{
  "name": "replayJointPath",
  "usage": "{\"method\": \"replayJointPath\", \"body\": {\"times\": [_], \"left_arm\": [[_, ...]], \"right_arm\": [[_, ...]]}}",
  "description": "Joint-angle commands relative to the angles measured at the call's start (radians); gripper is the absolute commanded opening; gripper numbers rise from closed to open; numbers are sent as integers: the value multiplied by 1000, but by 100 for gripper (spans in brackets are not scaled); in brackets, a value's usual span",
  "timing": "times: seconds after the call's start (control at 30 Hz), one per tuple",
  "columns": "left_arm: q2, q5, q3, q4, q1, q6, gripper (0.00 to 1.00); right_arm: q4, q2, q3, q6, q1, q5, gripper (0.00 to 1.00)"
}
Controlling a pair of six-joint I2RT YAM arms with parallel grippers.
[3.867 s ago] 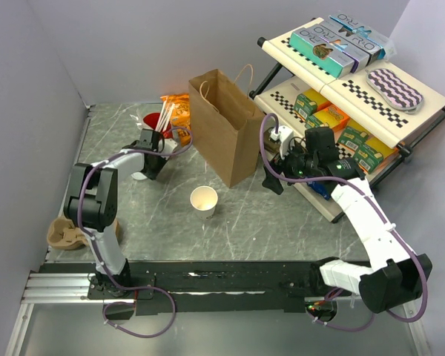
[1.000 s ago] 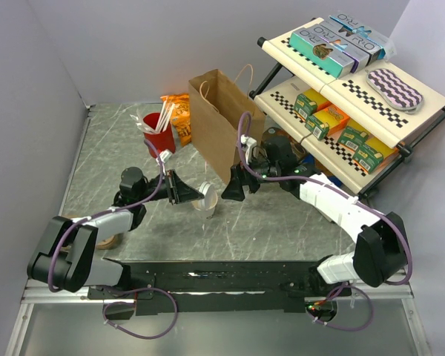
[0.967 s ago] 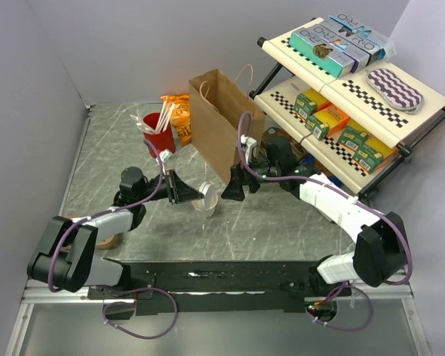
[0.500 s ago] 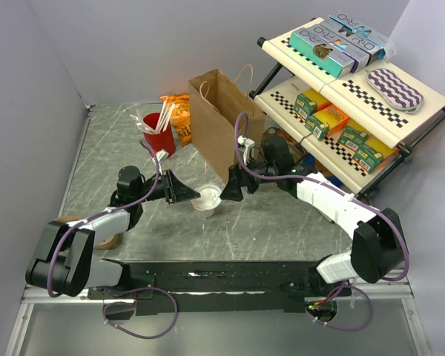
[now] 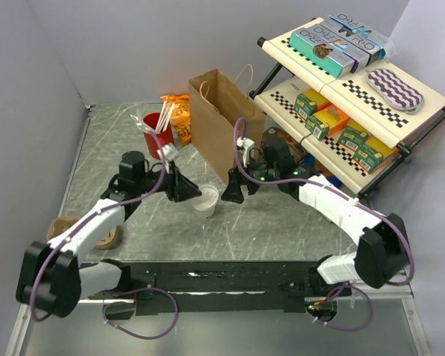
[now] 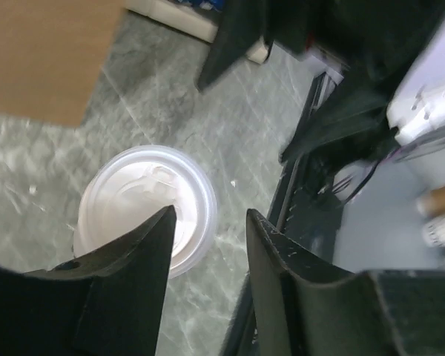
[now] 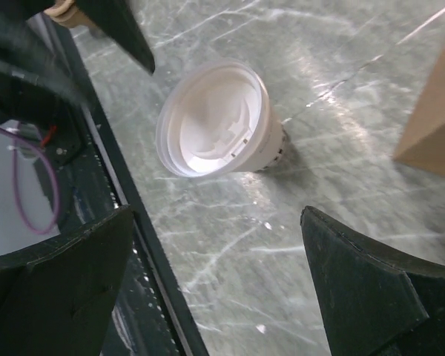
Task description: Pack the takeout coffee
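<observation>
The brown paper bag [image 5: 221,130] stands upright with its mouth open and its twisted paper handles up, just behind the takeout coffee [image 5: 206,199], with its near corner closest to the cup. Left of the bag stand a red cup [image 5: 159,137] holding white sticks and a crinkled orange snack packet [image 5: 179,111]. On the right, a slanted rack [image 5: 400,111] of 3 tiers with chequered liners carries small cartons. A moulded-pulp carrier [image 5: 107,237] lies at the near left, mostly hidden under the left arm. The coffee sits on the grey-green marbled table [image 5: 267,222], apparently upright: a small white paper cup whose translucent white lid is round with a raised rim. It is flanked by both arms. The left gripper [image 6: 209,215] hangs over it from the left, its 2 matte black fingers [image 6: 126,274] moderately parted with nothing between them. The right gripper [image 7: 217,211] faces it from the right with its jaws spread wide, clear of the cup.
</observation>
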Motion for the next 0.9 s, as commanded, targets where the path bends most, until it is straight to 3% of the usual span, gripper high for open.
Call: {"method": "replayJointPath", "body": {"times": [0.0, 0.13, 0.33, 0.7, 0.87], "left_arm": [[-93, -215, 91, -359, -159, 478, 53], [-110, -383, 104, -410, -313, 588, 53], [-73, -552, 111, -408, -376, 665, 48], [-16, -673, 168, -390, -421, 619, 44], [8, -632, 183, -385, -421, 596, 44]], "right_arm": [[-60, -130, 45, -87, -10, 56, 100], [-151, -190, 84, -87, -37, 117, 100], [-186, -275, 97, -67, -86, 166, 100], [-148, -358, 57, -36, -158, 160, 100], [-154, -362, 49, -38, -168, 149, 100]]}}
